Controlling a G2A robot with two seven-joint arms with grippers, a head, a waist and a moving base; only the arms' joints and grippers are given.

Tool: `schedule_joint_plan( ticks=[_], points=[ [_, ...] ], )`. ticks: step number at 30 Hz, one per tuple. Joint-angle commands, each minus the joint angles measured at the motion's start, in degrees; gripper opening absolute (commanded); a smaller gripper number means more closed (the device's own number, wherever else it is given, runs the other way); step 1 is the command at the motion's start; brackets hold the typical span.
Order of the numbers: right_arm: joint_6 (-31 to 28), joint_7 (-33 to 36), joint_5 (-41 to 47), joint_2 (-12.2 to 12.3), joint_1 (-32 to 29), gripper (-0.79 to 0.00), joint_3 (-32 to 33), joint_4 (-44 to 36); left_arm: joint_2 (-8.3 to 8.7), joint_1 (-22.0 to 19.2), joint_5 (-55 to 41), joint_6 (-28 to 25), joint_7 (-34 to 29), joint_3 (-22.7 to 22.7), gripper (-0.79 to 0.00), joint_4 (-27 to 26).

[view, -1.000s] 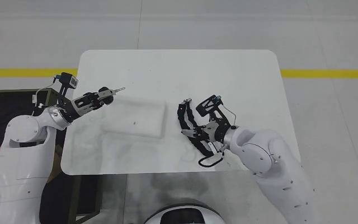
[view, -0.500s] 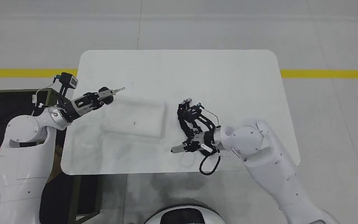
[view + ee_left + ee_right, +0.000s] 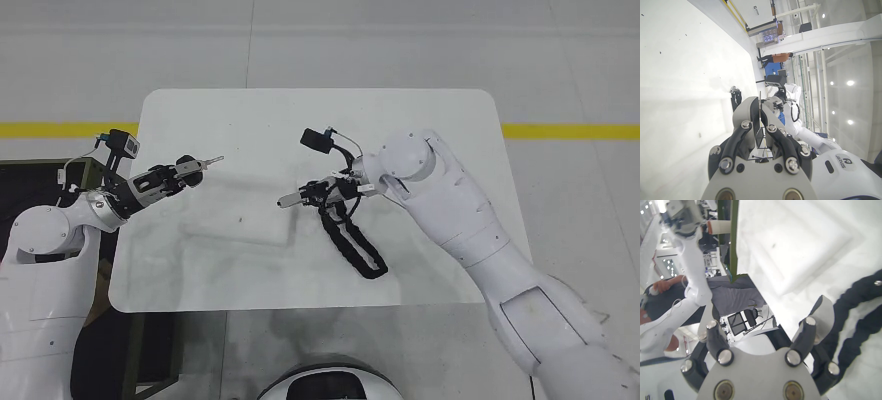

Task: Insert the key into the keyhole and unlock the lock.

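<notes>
L fingers point(image 3: 745, 111) clamp key point(image 3: 759, 103); R fingers point(image 3: 824, 308) spread wide beside blk cable lock point(image 3: 352, 243).

Bright o/h light, glare on table point(image 3: 400, 120)

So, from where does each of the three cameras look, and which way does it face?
Top view: above the arms, facing down at the table; both arms show, the left gripper and the right gripper.
Left wrist view: on the left wrist, facing along its fingers, shut on the key, across the table toward the right arm.
Right wrist view: on the right wrist, facing past its open fingers at the table and the black lock.
Shared: top and right wrist views both show the lock.
</notes>
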Motion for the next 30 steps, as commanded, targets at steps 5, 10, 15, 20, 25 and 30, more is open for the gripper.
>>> schedule_joint_plan(
  ticks=[5, 10, 15, 20, 25, 30],
  points=[
    [3.7, -3.9, -9.1, -1.7, 0.7, -0.049, -1.4, 4.2, 0.0, 0.0, 0.0, 0.0, 0.0, 0.0, -0.785, 0.0],
    [6.4, -4.6, -15.0, -2.5, 0.6, -0.065, -0.9, 5.1, 0.0, 0.0, 0.0, 0.0, 0.0, 0.0, -0.785, 0.0],
    [8.2, -4.5, -19.4, -3.4, 0.2, -0.12, -0.3, 5.7, 0.0, 0.0, 0.0, 0.0, 0.0, 0.0, -0.785, 0.0],
    [9.8, -4.9, -23.0, -4.7, 0.1, -0.212, 0.0, 6.5, 0.0, 0.0, 0.0, 0.0, 0.0, 0.0, -0.785, 0.0],
    [11.3, -5.3, -26.2, -5.8, -0.2, -0.428, 0.7, 7.6, 0.0, 0.0, 0.0, 0.0, 0.0, 0.0, -0.785, 0.0],
    [12.8, -5.2, -30.6, -7.2, -0.5, -0.606, 0.1, 8.6, 0.0, 0.0, 0.0, 0.0, 0.0, 0.0, -0.785, 0.0]
  ],
)
